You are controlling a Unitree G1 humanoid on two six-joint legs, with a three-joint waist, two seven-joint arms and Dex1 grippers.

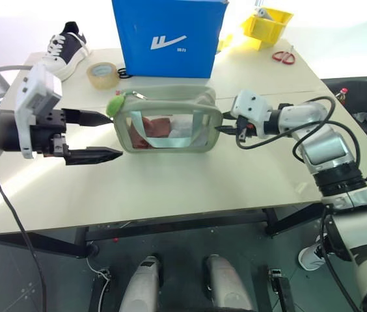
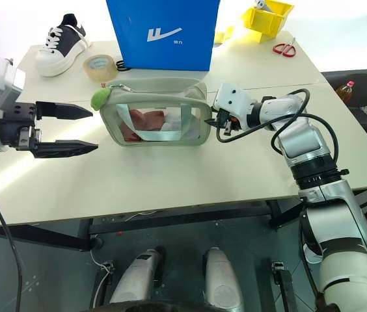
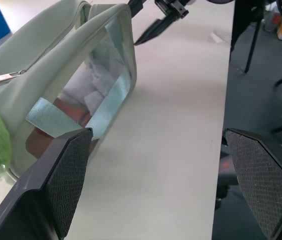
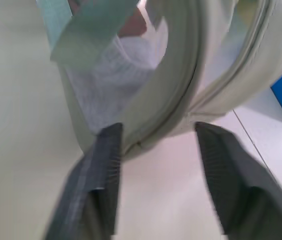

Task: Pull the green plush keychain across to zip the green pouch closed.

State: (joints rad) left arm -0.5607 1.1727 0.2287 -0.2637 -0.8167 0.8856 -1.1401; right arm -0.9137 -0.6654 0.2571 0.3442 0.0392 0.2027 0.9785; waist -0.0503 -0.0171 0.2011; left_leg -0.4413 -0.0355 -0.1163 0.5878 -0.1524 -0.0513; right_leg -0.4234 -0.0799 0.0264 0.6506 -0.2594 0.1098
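Both pincers spread at opposite ends of the pouch; nothing gripped.

Left pincer (image 1: 93,136): fingers wide apart, level, pointing at the pouch's (image 1: 168,127) left end; upper finger (image 1: 90,117) tip just beside the keychain (image 1: 115,105), lower finger short of the pouch, apart from it. Right pincer (image 1: 224,129): fingers parted, at the pouch's right end; in the right wrist view the end's rounded edge lies between the two fingers (image 4: 97,170), contact not clear. Keychain hangs at the pouch's top left corner, on its metal clasp. Pouch stands upright mid-table (image 1: 170,188), clear front panel showing a pale strap and something reddish inside. Behind it: blue box (image 1: 167,36), tape roll (image 1: 101,75) to its left, a shoe (image 1: 64,47) further left. Far right corner: yellow bin (image 1: 267,26), red scissors (image 1: 284,56).
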